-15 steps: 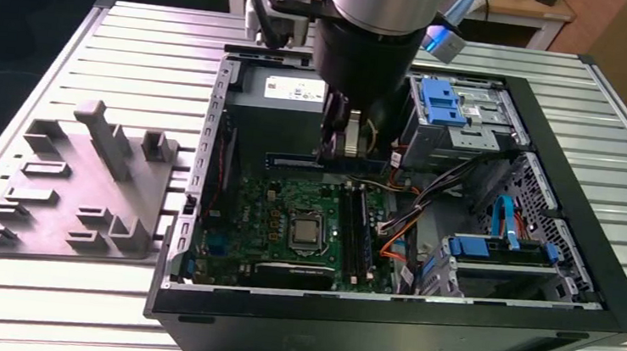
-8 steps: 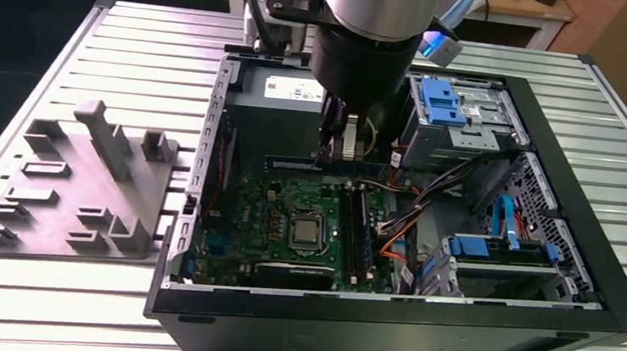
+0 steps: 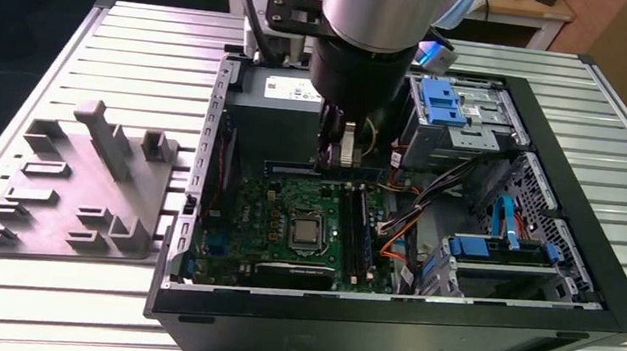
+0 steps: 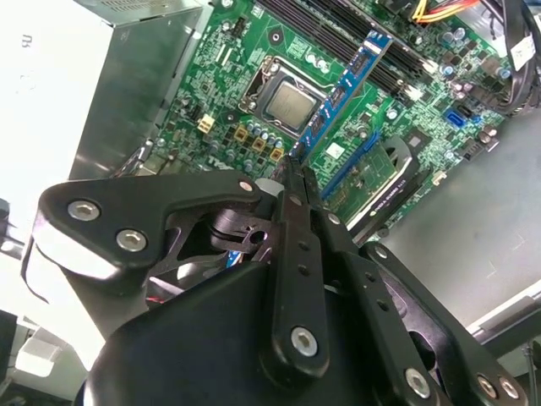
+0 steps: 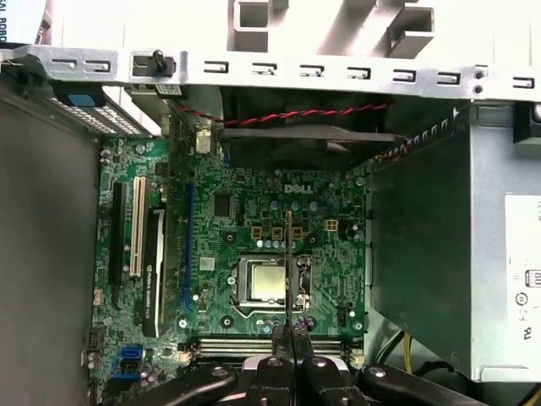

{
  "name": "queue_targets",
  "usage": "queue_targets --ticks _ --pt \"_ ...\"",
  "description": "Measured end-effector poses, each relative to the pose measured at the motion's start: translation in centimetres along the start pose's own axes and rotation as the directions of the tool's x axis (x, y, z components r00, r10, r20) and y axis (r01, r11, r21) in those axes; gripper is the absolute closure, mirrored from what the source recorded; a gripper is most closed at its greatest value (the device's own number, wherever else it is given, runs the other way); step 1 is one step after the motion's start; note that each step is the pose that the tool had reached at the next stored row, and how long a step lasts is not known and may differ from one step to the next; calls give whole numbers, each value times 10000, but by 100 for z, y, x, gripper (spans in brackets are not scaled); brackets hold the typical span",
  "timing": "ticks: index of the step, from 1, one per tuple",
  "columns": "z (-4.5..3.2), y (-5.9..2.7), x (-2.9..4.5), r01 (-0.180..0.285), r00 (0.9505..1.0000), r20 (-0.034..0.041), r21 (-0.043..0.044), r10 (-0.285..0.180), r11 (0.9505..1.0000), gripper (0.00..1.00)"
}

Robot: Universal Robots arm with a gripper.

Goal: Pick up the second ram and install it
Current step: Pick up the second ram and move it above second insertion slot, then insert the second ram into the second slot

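My gripper [image 3: 332, 158] is shut on the second ram [image 3: 291, 168], a thin dark blue-green strip held on edge inside the open computer case. In the exterior view the strip hangs above the green motherboard [image 3: 287, 216], just in front of the power supply [image 3: 268, 112]. In the second wrist view the second ram [image 4: 342, 85] reaches out from the fingertips [image 4: 292, 173] over the processor socket [image 4: 287, 100]. The first wrist view has the second ram [image 5: 289, 262] edge-on, crossing the socket, with the long black memory slots [image 5: 270, 344] close to the fingers [image 5: 275, 342].
The black case wall [image 3: 392, 314] rings the work area. Drive cages with blue latches [image 3: 439, 101] and bundles of cables [image 3: 399, 234] crowd the exterior view's right. A graphics card [image 3: 294, 269] lies near the front. A grey moulded fixture [image 3: 75, 180] sits on the slatted table.
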State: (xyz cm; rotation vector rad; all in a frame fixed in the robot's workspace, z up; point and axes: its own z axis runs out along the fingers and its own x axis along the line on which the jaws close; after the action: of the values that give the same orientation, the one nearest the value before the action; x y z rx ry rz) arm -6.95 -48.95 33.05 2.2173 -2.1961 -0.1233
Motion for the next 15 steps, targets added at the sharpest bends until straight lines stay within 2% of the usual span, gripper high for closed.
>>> queue_targets --ticks 5,15 --pt "31 -2 1 3 10000 0 0 -3 10000 89" --pt "37 -2 2 3 10000 0 0 -3 10000 89"
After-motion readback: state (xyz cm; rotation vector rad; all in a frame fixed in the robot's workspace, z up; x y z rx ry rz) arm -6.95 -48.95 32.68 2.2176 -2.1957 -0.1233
